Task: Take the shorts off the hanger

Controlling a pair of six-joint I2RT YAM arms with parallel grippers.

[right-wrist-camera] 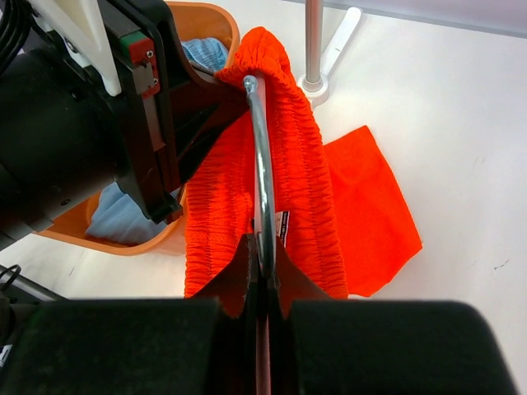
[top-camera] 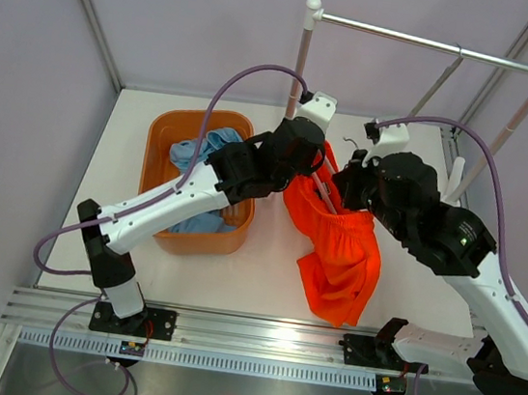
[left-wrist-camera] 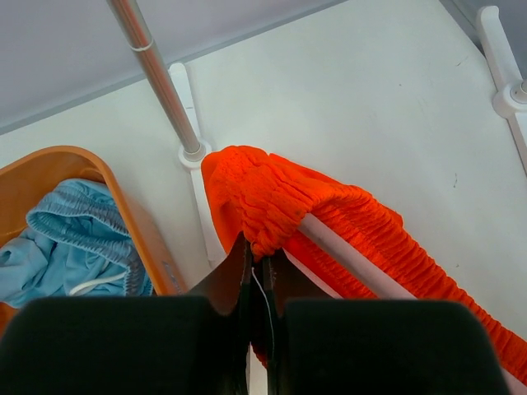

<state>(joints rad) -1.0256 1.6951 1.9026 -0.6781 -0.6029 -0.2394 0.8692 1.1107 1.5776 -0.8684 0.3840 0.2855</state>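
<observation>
1. Orange shorts [top-camera: 339,256] drape from the hanger [right-wrist-camera: 262,156], hem on the table [top-camera: 264,271].
2. Right gripper [right-wrist-camera: 262,247] clamps the hanger's bar; left gripper [left-wrist-camera: 257,262] pinches the waistband at its 10 o'clock end.
3. Next, likely: the left slips that waistband off toward 10 o'clock.
4. Light blue shorts [top-camera: 202,150] lie in the bin [top-camera: 159,145], 9 o'clock.

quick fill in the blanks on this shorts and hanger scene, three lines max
The light blue shorts lie in a tub coloured ____.
The left gripper is shut on the orange shorts at their ____.
The right gripper is shut on the hanger, whose bar is made of ____.
Missing: orange; waistband; metal
</observation>
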